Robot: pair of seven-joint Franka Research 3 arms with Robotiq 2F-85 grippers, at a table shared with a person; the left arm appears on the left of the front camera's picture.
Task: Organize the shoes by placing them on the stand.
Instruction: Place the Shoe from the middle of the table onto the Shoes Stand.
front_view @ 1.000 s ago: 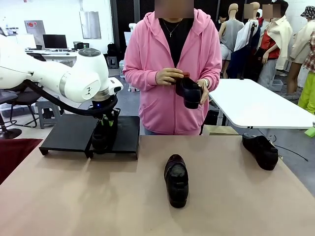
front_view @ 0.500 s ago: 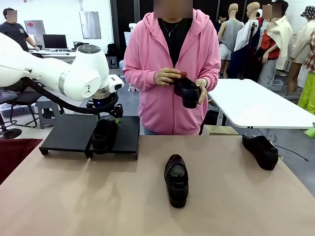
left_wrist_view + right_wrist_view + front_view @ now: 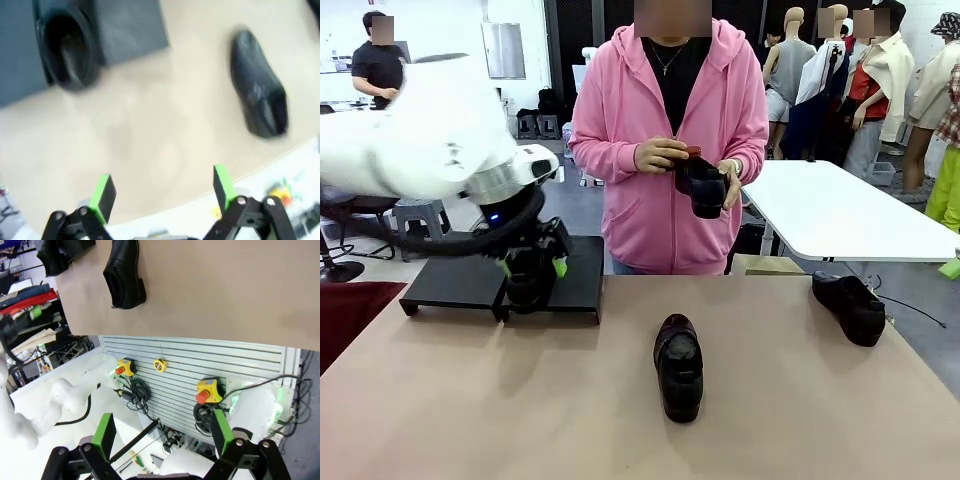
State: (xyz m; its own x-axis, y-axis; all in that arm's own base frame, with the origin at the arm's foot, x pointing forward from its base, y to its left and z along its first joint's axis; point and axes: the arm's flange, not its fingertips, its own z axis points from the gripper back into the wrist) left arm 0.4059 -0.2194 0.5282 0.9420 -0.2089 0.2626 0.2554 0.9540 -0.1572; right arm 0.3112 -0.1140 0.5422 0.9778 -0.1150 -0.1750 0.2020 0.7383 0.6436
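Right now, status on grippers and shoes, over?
Left gripper open, empty, drawn back from stand, high over table. Right gripper open, empty. First shoe on stand; centre shoe, right shoe on table; fourth shoe in person's hands. Nothing blocking.

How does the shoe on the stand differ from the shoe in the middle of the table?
The shoe on the stand rests on the black stand, one end at its front edge; the middle shoe lies on the bare table. The open left gripper is well up and away from the shoe on the stand; the middle shoe lies well apart from it. Both are glossy black loafers, upright on their soles, lying lengthways near to far.
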